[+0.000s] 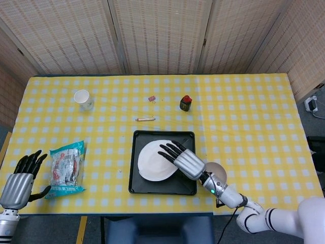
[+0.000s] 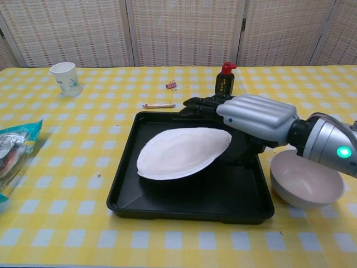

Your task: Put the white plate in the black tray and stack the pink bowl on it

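Observation:
The white plate [image 1: 151,161] [image 2: 178,153] lies almost flat just above the floor of the black tray [image 1: 162,187] [image 2: 184,195]. My right hand [image 1: 185,160] [image 2: 254,114] holds its right rim, fingers over the top and thumb underneath. The pink bowl [image 1: 220,171] [image 2: 307,181] stands upright on the tablecloth just right of the tray, partly hidden by my right forearm in the head view. My left hand [image 1: 20,183] is at the table's near left corner, fingers apart and holding nothing; the chest view does not show it.
A snack bag [image 1: 66,169] [image 2: 14,148] lies beside my left hand. A paper cup [image 1: 83,98] [image 2: 64,77] stands at the far left. Behind the tray are a pencil [image 1: 145,119] [image 2: 159,105], a pink clip [image 1: 152,98] and a dark red-capped bottle [image 1: 186,102] [image 2: 223,80].

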### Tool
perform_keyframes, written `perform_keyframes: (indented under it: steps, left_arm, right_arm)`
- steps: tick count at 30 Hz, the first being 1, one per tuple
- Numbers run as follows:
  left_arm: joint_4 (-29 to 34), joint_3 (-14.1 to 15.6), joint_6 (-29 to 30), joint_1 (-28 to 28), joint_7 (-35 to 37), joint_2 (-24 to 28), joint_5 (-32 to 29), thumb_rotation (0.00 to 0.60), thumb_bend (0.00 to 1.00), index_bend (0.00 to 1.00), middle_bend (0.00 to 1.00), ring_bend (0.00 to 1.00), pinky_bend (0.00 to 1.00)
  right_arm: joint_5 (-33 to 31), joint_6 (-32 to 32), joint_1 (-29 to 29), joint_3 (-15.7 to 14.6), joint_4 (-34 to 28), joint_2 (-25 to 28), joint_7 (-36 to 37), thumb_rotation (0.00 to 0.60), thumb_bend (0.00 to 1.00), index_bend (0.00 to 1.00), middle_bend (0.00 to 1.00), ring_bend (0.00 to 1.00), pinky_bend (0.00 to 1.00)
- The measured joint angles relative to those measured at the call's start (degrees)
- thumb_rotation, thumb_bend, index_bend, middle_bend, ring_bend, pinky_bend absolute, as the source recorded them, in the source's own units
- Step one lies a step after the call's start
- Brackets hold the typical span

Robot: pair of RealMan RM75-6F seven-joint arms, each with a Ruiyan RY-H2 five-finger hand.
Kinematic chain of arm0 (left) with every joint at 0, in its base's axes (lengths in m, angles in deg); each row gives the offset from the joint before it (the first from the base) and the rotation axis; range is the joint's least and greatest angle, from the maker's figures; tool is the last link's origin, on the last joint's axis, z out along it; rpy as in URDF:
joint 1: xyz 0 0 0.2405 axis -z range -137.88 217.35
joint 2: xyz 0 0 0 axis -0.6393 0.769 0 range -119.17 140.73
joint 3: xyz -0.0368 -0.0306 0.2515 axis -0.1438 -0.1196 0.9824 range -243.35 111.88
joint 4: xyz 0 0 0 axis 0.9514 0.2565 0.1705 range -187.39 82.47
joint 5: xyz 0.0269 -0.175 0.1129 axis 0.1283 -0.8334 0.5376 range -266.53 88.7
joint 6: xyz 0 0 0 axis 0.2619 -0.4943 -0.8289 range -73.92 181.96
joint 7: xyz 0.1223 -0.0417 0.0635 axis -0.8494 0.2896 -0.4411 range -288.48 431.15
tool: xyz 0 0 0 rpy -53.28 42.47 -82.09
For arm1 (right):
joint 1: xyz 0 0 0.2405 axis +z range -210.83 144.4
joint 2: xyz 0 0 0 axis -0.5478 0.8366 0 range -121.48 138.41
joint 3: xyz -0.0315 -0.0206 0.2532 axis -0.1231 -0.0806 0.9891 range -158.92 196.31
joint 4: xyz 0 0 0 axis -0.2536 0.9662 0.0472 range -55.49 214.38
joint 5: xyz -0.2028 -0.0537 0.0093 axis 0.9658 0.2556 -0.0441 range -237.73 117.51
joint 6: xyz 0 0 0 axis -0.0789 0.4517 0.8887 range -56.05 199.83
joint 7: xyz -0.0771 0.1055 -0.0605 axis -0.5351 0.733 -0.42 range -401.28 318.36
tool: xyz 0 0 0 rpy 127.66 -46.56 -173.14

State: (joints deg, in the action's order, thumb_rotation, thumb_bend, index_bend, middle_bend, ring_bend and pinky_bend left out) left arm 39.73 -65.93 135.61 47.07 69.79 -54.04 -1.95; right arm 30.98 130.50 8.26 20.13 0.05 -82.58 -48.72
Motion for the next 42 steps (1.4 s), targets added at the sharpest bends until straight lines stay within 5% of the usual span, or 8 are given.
perform_keyframes:
  steps: [20,31,36,42]
  left_arm:
    - [0.1,-0.2,0.4,-0.2,0.2,0.4,-0.1,0.600,0.27,0.00,0.00,0.03,0.01]
    - [0.2,-0.2,0.4,-0.3,0.4,0.5,0.1,0.600,0.27,0.00,0.00,0.03,0.01]
    - [0.3,-0.1,0.2,-0.2,-0.2,0.2,0.1,0.600,0.27,0.00,0.00,0.03,0.01]
    - [0.1,0.0,-0.3,-0.1,-0.6,-0.1,-0.2,0.600,0.27,0.00,0.00,0.03,0.01]
  right_arm:
    - [-8.4,-8.9,2.1,1.0,-10.0,4.9,-11.1,0.600,0.25,0.00,0.00,0.00,0.00]
    - [-0.4,1.7,-3.1,-2.5,-9.9,9.9,0.3,0.600,0.25,0.01,0.00,0.00,0.00]
    - [3.7,7.7,-6.7,-5.6,-7.1,11.9,7.3,0.600,0.25,0.14,0.00,0.00,0.00]
    - [9.7,15.5,-11.8,-10.6,-3.9,14.8,14.5,0.600,0.25,0.18,0.00,0.00,0.00]
